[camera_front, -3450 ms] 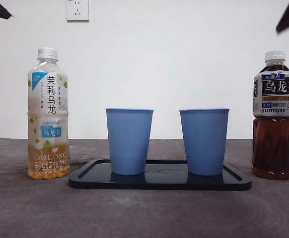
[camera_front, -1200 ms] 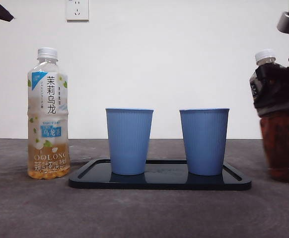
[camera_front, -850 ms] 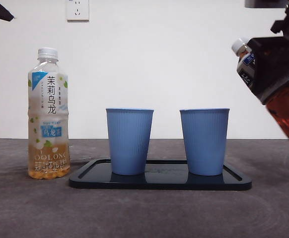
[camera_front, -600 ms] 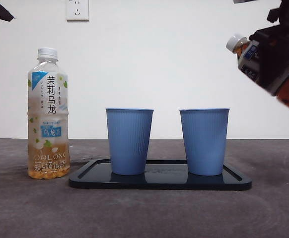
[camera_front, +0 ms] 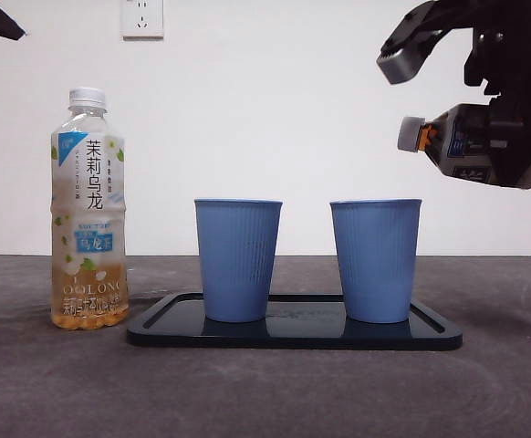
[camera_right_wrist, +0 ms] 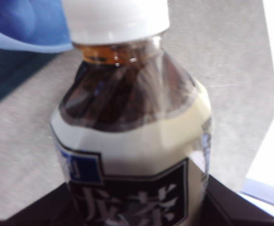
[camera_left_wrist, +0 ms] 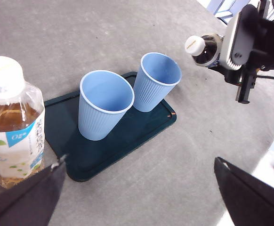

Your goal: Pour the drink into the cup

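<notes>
Dark tea bottle (camera_front: 471, 151), capped, hangs tilted above right cup's (camera_front: 376, 260) rim.

A: How much of the dark tea bottle (camera_front: 471, 151) shows from the front?
B: Only neck and label — its base runs off the edge.
A: And the right wrist view?
B: Blurred — label (camera_right_wrist: 132, 200) cut off.

The right tool (camera_front: 512, 137) holds the dark tea bottle (camera_front: 471, 146) nearly level, above and just right of the right blue cup (camera_front: 375, 260), its white cap (camera_front: 410, 134) still on. That cup shares a black tray (camera_front: 293, 333) with the left blue cup (camera_front: 237, 260). Just left of the tray, a pale oolong bottle (camera_front: 88, 210) stands upright on the table (camera_front: 265, 392).
</notes>
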You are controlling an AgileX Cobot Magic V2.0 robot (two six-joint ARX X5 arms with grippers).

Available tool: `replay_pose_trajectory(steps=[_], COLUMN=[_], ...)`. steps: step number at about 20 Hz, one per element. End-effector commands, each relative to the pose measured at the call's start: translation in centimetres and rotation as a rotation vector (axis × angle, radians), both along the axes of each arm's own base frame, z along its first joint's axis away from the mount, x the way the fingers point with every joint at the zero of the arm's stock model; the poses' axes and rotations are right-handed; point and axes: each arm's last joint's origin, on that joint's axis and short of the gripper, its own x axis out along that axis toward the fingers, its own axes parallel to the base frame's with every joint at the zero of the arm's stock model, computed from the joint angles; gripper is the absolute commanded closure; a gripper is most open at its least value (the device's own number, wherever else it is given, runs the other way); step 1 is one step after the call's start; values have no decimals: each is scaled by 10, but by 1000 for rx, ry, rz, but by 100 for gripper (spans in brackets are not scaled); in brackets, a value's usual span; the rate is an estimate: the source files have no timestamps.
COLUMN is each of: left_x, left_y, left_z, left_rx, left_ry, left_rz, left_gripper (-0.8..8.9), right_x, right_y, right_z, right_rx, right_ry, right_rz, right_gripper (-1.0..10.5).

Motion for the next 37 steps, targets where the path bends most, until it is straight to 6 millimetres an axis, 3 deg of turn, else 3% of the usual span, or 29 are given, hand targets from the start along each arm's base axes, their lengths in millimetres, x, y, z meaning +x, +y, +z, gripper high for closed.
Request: replay_pose_trajectory(steps=[1,10,16,24,29,33,37], left_x=[1,1,1,0,0,0,0], left_y=[-1,-1,-1,-1,-1,-1,-1], left_z=[5,5,5,4,4,4,4], left_rx=[5,5,6,7,11,14,15], left_ry=[-31,-22,-21,-16,-21,-24,-26], left_rz=[-12,-11,-11,-12,-14,-17,-18], left_gripper=[315,316,316,315,316,316,316], right_x=[4,9,7,6,2,-5,-14], right_y=[8,25,30,33,28,13,-14], right_z=[8,-10,-7,-6,2,23,49], right_rx=[-63,-346,-451,-438,-255,48,400], right_ry=[-49,-44,-78,-108,-176,-226,-225], right_rz=[17,66,95,81,-22,-105,-123], right_gripper=[757,757,757,758,758,758,766])
